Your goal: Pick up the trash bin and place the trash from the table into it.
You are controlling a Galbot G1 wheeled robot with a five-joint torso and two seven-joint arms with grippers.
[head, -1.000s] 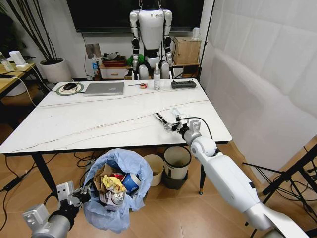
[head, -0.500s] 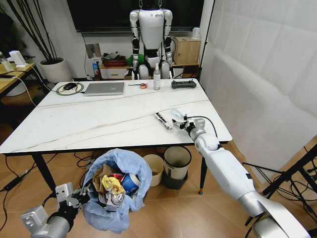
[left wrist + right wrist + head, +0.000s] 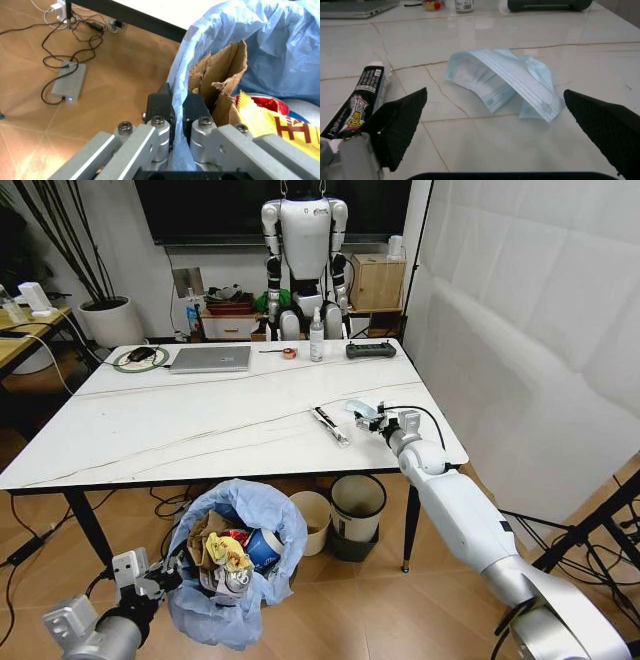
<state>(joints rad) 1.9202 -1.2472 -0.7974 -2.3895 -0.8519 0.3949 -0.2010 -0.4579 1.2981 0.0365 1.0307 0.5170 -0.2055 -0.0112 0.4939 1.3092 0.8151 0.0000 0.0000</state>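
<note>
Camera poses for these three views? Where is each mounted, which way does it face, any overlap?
Head view: looks down over the white veined table; both arms show.
Left wrist view: faces the blue-bagged round trash bin, left gripper clamped on its rim.
Right wrist view: faces the light-blue mask between the right gripper's open jaws.
Shared: head view also shows bin and mask.

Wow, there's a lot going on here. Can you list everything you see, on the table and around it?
White veined table: one, centre.
Light-blue face mask: one, on the table between the open right fingers.
Black tube: one, on the table beside the mask.
Silver laptop: one, far side.
Clear spray bottle: one, far side.
Black controller: one, far corner.
Blue-bagged trash bin: one, held below the near edge, holding brown cardboard, a blue cup, wrappers.
Cream bucket: one, under the table.
White humanoid robot: one, behind.
Left gripper: clamped on the bag rim.
Right gripper: over the mask.
</note>
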